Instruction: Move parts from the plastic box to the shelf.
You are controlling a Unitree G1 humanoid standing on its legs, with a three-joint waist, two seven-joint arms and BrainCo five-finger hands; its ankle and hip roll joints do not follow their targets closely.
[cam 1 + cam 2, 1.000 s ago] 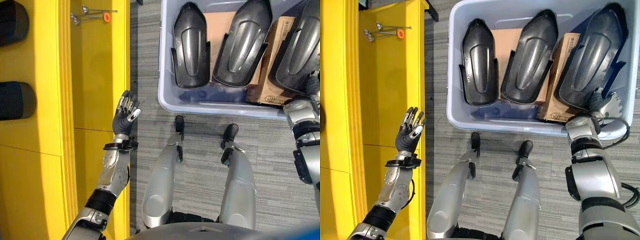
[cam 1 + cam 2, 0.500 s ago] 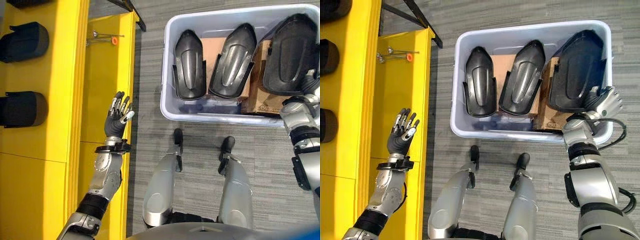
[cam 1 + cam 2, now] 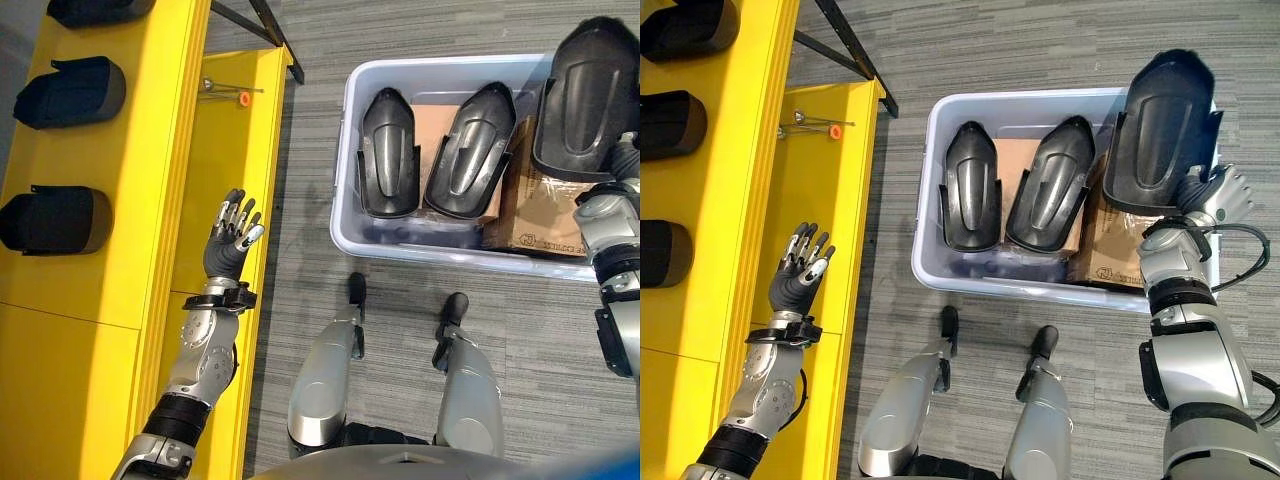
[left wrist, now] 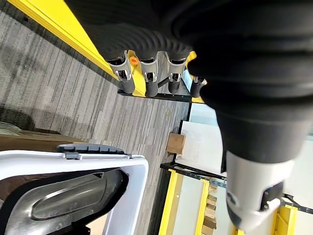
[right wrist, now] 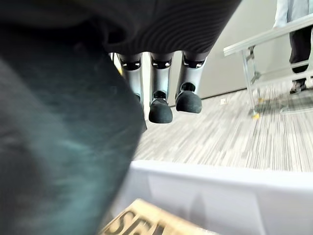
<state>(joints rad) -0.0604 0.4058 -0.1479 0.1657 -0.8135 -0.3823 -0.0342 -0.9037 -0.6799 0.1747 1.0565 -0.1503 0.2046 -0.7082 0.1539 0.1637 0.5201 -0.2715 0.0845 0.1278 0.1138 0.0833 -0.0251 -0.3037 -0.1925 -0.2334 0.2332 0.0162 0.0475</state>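
My right hand [image 3: 1218, 192] is shut on the lower end of a large black moulded part [image 3: 1165, 125], which hangs upright above the right end of the pale plastic box [image 3: 345, 215]. The same part [image 5: 58, 161] shows dark and close beside the fingers [image 5: 160, 100] in the right wrist view. Two more black parts [image 3: 388, 150] [image 3: 470, 150] lie side by side in the box on brown cardboard [image 3: 545, 215]. My left hand [image 3: 228, 245] is open and raised over the lower level of the yellow shelf [image 3: 100, 280], holding nothing.
Three black parts [image 3: 55, 220] [image 3: 70, 92] [image 3: 95, 10] sit in a row on the shelf's top level. Thin metal tools with an orange tip [image 3: 228, 95] lie on the lower level. Grey carpet separates shelf and box. A person's legs [image 5: 298, 29] stand by a metal frame far off.
The right hand has lifted its black part up out of the box, clear of the cardboard. The head camera has pulled back, showing more shelf. The left hand stays raised and open.
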